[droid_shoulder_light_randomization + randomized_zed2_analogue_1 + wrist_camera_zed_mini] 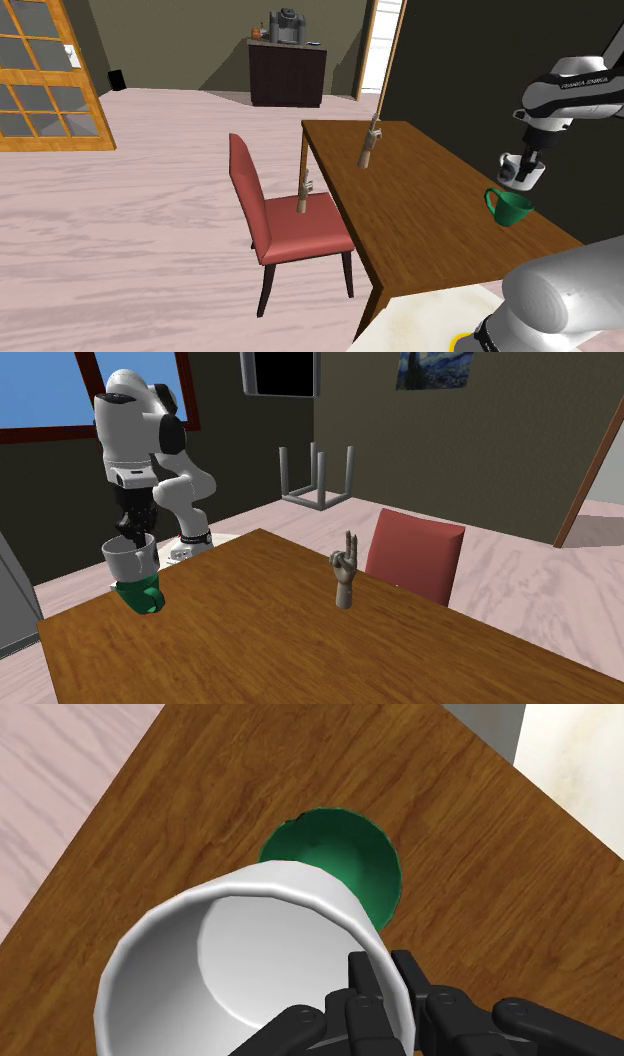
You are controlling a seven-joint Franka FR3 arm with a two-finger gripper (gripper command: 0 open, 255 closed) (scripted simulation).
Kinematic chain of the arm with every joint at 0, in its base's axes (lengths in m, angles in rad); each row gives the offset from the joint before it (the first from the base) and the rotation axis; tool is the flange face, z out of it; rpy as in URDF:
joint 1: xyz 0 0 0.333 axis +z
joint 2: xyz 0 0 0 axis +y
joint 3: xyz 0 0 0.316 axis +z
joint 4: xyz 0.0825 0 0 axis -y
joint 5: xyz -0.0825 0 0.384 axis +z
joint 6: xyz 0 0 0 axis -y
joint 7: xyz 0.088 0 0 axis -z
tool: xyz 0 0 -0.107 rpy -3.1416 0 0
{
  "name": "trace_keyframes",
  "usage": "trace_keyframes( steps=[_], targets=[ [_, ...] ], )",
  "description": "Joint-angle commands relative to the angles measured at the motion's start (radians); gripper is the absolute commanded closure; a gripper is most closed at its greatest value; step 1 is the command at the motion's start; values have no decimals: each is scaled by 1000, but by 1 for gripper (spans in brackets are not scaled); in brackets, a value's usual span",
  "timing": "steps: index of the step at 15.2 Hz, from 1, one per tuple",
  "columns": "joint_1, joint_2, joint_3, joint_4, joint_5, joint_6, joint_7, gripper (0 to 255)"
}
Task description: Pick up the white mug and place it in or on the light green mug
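Note:
My gripper (pixel 527 172) is shut on the rim wall of the white mug (pixel 512 168), one finger inside and one outside. The mug hangs upright just above the green mug (pixel 511 207), which stands on the wooden table (pixel 420 210) near its edge by the stand. In the second exterior view the white mug (pixel 130 558) sits directly over the green mug (pixel 140 596) under the gripper (pixel 133 536); whether they touch I cannot tell. In the wrist view the white mug (pixel 250 959) covers part of the green mug (pixel 345 854) below, with my gripper (pixel 385 972) clasping its wall.
A wooden hand model (pixel 369 145) (pixel 345 580) stands mid-table. A red chair (pixel 290 220) (pixel 415 552) is pushed near the table's long side, with a second hand model (pixel 303 195) on its seat. A dark cabinet (pixel 287 72) stands at the far wall.

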Motion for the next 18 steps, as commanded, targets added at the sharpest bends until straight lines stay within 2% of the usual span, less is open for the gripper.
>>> trace_keyframes(
  steps=[1, 7, 15, 16, 18],
  targets=[
    [-2, 3, -6, -25, -5, 28, 3, 255],
    [-2, 33, -32, -87, -12, 120, 8, 255],
    [-2, 34, -32, -87, -12, 120, 8, 255],
    [-2, 33, -32, -86, -12, 119, 7, 0],
    [-2, 33, -31, -86, -11, 119, 8, 0]
  ],
)
